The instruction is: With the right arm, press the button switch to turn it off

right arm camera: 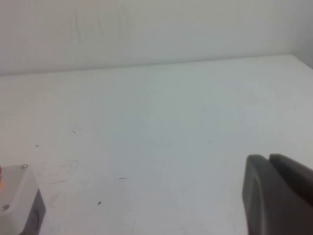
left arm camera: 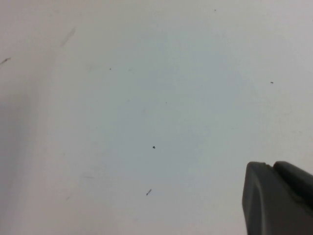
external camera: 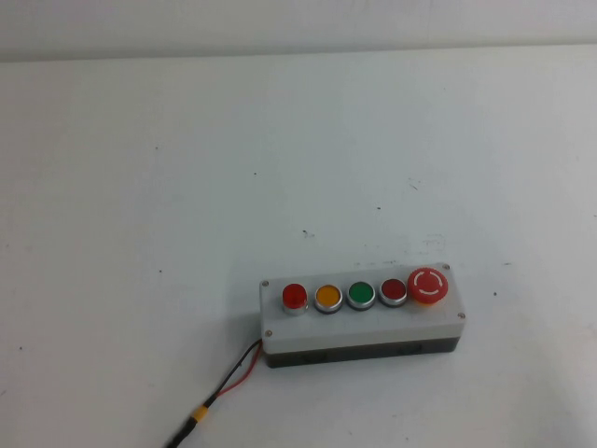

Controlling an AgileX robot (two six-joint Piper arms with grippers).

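A grey switch box (external camera: 362, 327) lies on the white table at the front centre of the high view. Along its top sit a bright red button (external camera: 294, 297), a yellow button (external camera: 327, 298), a green button (external camera: 361, 295), a darker red button (external camera: 393, 291) and a large red mushroom stop button (external camera: 427, 285). Neither arm shows in the high view. My right gripper (right arm camera: 268, 157) is shut and empty above bare table; a corner of the box (right arm camera: 17, 198) shows at the edge of its view. My left gripper (left arm camera: 271, 165) is shut and empty over bare table.
Red and black wires (external camera: 235, 375) with a yellow connector (external camera: 199, 413) run from the box's left end to the front edge of the high view. The white table (external camera: 280, 168) reaches back to a pale wall.
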